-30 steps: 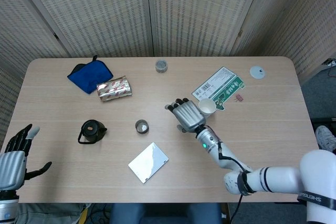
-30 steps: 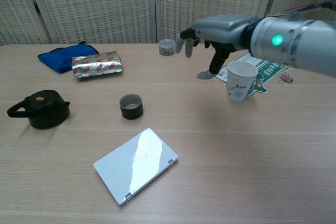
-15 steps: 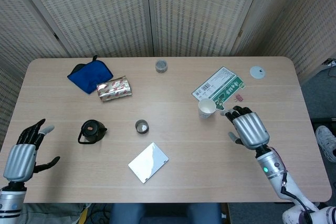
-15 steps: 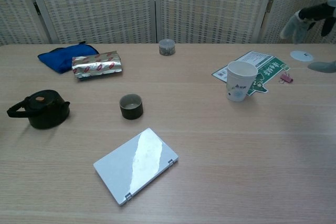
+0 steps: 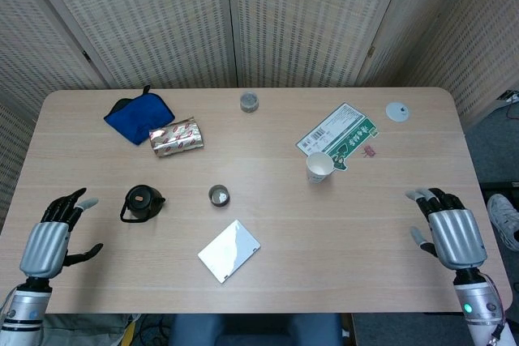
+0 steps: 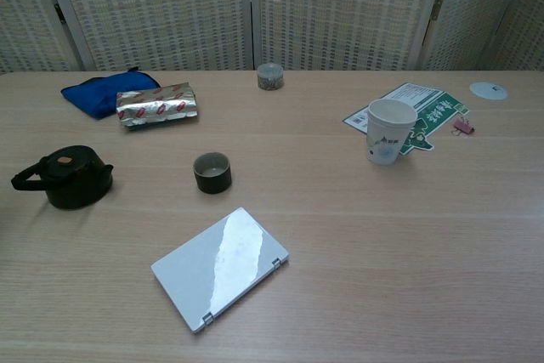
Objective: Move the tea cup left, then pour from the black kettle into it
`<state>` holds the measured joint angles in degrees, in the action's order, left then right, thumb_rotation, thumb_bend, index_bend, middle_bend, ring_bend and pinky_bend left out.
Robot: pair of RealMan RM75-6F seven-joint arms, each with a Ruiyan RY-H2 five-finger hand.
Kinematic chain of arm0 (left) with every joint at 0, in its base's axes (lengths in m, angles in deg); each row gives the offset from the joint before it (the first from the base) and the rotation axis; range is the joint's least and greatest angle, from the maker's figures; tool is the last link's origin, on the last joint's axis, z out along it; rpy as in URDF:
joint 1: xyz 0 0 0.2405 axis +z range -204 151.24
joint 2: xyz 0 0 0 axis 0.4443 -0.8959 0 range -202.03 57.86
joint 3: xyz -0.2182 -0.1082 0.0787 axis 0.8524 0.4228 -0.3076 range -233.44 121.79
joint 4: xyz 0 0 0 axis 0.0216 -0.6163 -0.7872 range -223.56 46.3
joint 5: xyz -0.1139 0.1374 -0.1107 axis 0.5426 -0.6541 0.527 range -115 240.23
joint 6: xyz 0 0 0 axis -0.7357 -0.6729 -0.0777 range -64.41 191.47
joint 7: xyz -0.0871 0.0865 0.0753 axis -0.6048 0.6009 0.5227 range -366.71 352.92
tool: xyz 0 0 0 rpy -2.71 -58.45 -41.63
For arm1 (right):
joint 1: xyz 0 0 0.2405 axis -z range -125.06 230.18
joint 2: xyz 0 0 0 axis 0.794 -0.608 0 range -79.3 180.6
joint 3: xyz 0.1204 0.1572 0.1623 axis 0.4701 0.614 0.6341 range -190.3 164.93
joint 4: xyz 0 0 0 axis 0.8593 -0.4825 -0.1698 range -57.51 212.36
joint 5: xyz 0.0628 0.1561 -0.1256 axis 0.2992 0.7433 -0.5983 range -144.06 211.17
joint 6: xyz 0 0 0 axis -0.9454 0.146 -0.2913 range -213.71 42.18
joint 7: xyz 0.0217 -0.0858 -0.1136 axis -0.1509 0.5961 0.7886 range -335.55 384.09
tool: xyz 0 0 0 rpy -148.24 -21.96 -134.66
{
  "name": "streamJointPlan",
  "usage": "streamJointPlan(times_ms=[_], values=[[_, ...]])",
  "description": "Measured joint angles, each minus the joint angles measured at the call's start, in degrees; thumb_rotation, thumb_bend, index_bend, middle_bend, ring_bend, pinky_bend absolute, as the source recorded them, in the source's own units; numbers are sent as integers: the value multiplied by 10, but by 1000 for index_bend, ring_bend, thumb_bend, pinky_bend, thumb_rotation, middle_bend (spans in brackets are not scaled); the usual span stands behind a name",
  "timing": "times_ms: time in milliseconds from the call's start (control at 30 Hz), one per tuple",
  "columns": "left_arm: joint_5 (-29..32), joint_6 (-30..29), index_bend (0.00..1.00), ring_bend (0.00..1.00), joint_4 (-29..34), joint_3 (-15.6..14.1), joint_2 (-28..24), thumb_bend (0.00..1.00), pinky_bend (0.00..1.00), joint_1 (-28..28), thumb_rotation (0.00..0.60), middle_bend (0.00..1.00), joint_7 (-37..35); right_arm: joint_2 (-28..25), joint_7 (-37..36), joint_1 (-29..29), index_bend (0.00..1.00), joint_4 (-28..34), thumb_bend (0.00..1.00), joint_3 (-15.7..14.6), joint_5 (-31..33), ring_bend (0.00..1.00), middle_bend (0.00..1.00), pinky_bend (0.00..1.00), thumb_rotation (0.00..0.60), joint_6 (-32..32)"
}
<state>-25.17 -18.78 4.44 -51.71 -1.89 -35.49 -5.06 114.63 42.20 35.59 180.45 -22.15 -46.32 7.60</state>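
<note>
Black and squat, the kettle [image 5: 143,202] sits on the left part of the pale wooden desk [image 5: 268,281], its handle pointing toward our left edge, and in the chest view it shows a small brown knob on its lid. We see the tea cup [image 5: 219,195], a small dark round cup, standing upright just to the right of the kettle, apart from it and touching nothing. Below the cup lies a flat silver case [image 5: 229,250], turned at an angle. Our left robot hand [image 5: 50,237] hovers at the desk's near left corner, fingers spread and holding nothing, well apart from the kettle. Our right robot hand [image 5: 451,230] hangs at the near right edge, also with fingers apart and empty; neither hand appears in the chest view. Further right of the tea cup stands a white paper cup [image 5: 319,167], resting against the corner of a green and white printed packet [image 5: 338,136]. Just right of that packet lies a small pink clip [image 5: 370,151], and a white disc [image 5: 397,111] lies near the far right corner. Toward the far left we find a blue cloth [image 5: 139,116] with a shiny foil packet [image 5: 176,136] touching its right side. A small round tin [image 5: 249,102] stands near the far edge, at the middle.
</note>
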Motion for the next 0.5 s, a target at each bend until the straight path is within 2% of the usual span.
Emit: streamJointPlan(times_ms=[133,300,500], values=[[-9,4,239,140,-4,-2,8,170,87,-8,600,115,-1,0,-8,20,259,-6,257,12,-9,193,265,301,600,7],[-24,19,381,195,-24,-2,21,170,86,-28,600,198,-4,-8,-12,34,259,-5,256,33,-12,193,263,301,600,11],[-40,59,431,273,-60,0,44,168,87,-68,600,302,1,-23,-18,49,259,2,257,55,-13,193,262,301,600,11]])
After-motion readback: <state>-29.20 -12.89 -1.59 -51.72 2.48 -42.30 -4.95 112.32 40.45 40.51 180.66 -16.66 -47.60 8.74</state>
